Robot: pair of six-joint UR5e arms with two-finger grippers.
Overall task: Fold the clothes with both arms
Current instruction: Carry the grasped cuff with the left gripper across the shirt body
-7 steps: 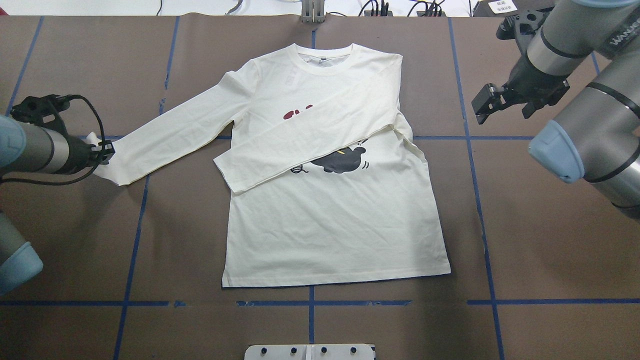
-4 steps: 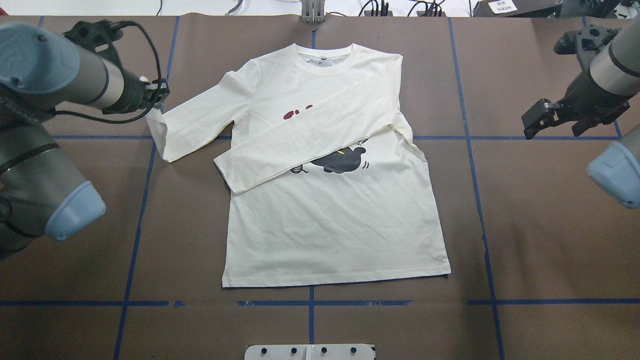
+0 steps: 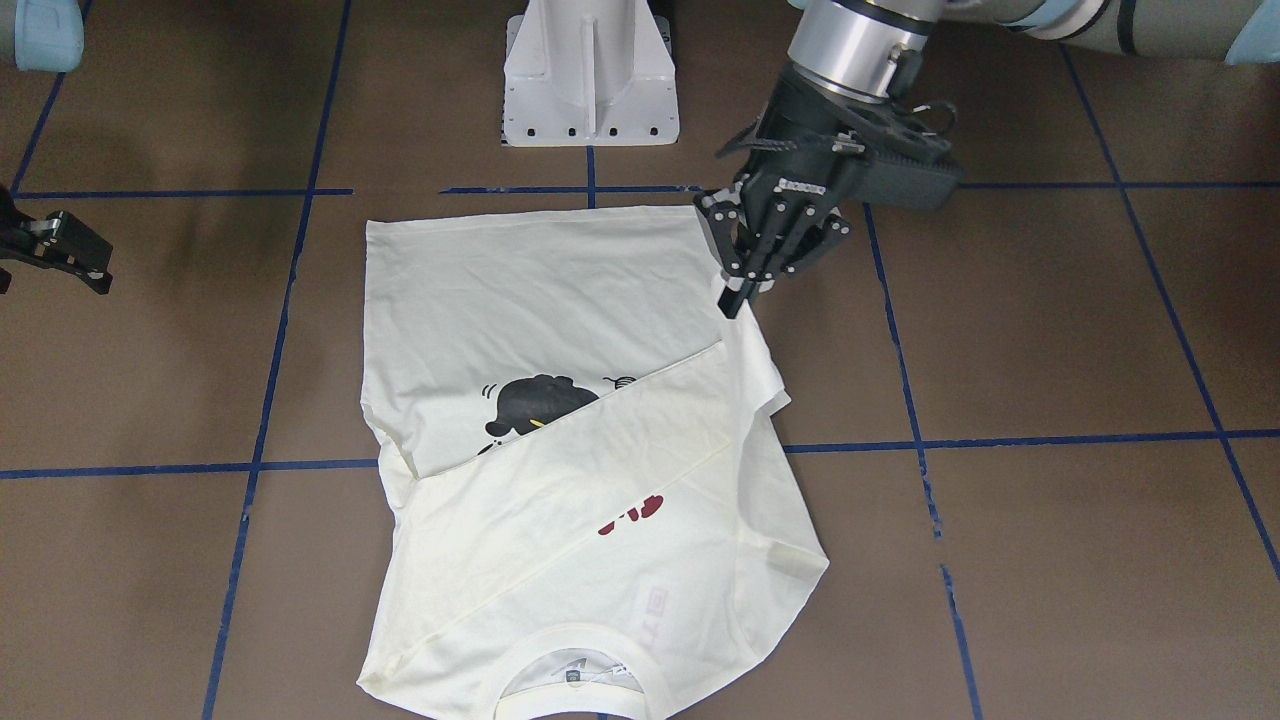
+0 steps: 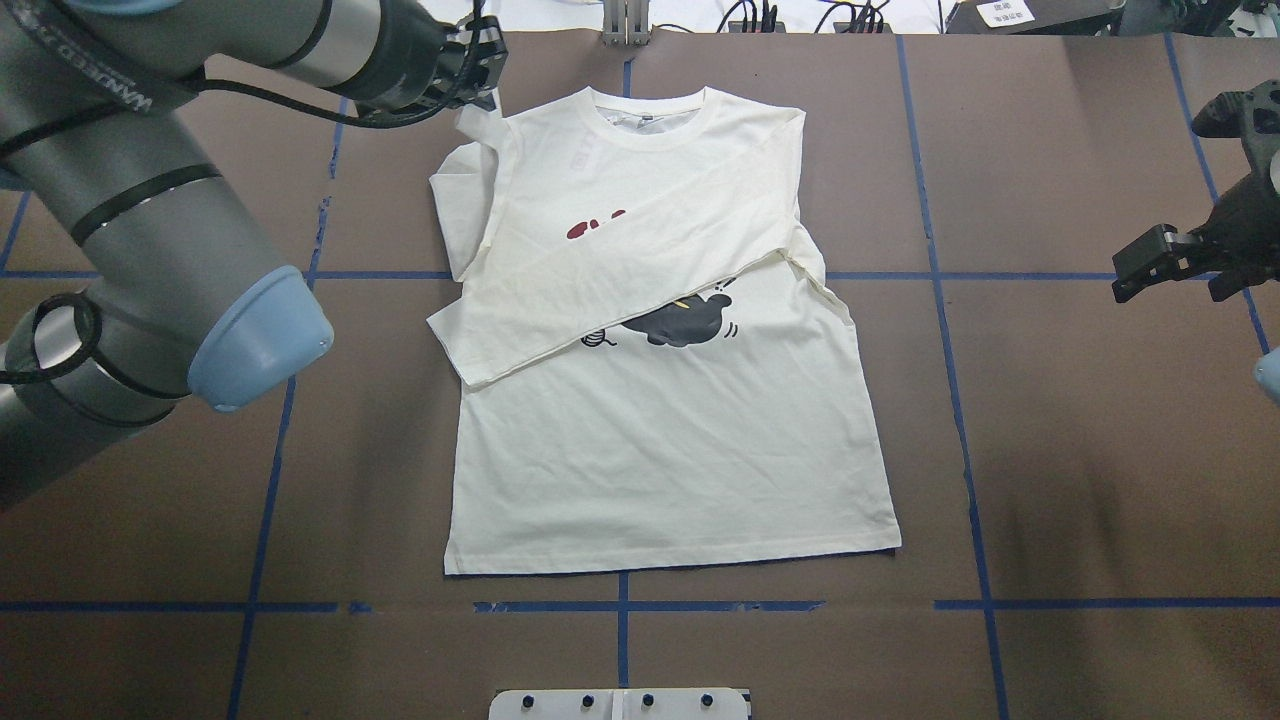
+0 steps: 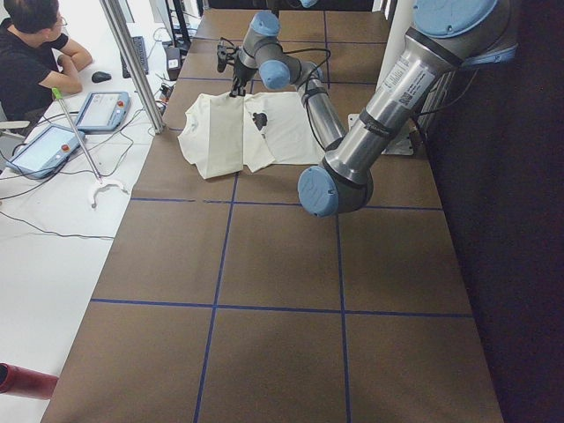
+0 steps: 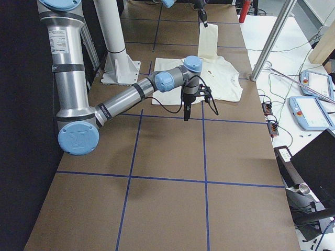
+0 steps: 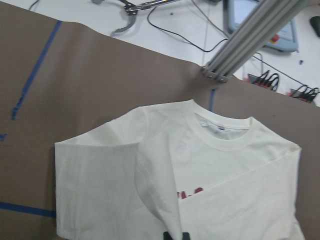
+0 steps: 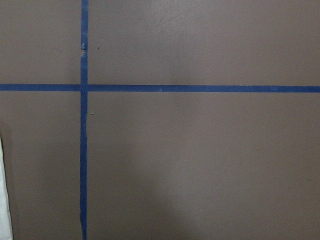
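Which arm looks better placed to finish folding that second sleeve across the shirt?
Left: the left end effector grips the sleeve above the shirt; the right end effector hangs empty, off to the side.

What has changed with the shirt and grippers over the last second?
The left gripper, shut on the sleeve, carried its cuff from far out on the left up and in toward the shirt, so the sleeve now doubles back on itself. The right gripper, open and empty, drew away to the right. The shirt's body and the other sleeve across the chest lie as before.
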